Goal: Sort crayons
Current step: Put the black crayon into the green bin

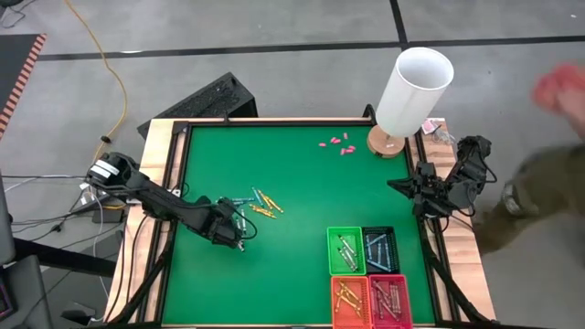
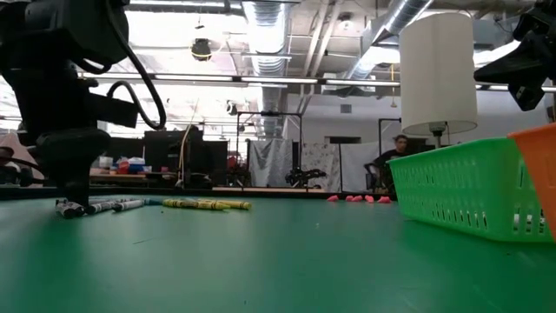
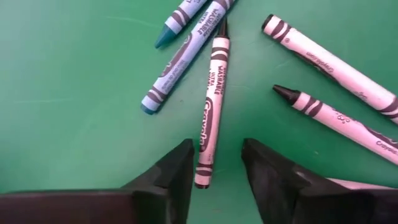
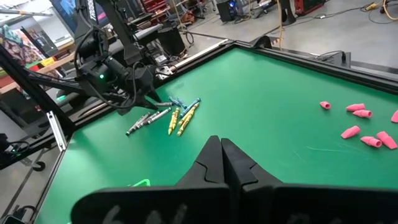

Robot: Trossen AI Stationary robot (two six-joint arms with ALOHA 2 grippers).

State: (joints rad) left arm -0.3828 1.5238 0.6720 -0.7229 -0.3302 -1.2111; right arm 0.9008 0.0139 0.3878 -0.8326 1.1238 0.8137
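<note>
Loose crayons lie flat on the green table (image 1: 292,183) at its left: blue and yellow-orange ones (image 1: 259,203) and several grey-white ones (image 3: 329,65). My left gripper (image 3: 214,158) points down over them, open. Its two fingers stand on either side of the near end of one grey-white crayon (image 3: 210,106), with a gap on both sides. In the low view it (image 2: 74,202) stands just above the crayons (image 2: 104,207). My right gripper (image 4: 222,155) waits shut at the table's right edge (image 1: 402,185).
Four small bins with sorted crayons stand at the near right: green (image 1: 345,249), black (image 1: 377,249), orange (image 1: 351,297), red (image 1: 389,297). Pink stubby pieces (image 1: 336,143) lie at the far side beside a white cylinder on a wooden base (image 1: 413,91). A person (image 1: 548,174) stands right of the table.
</note>
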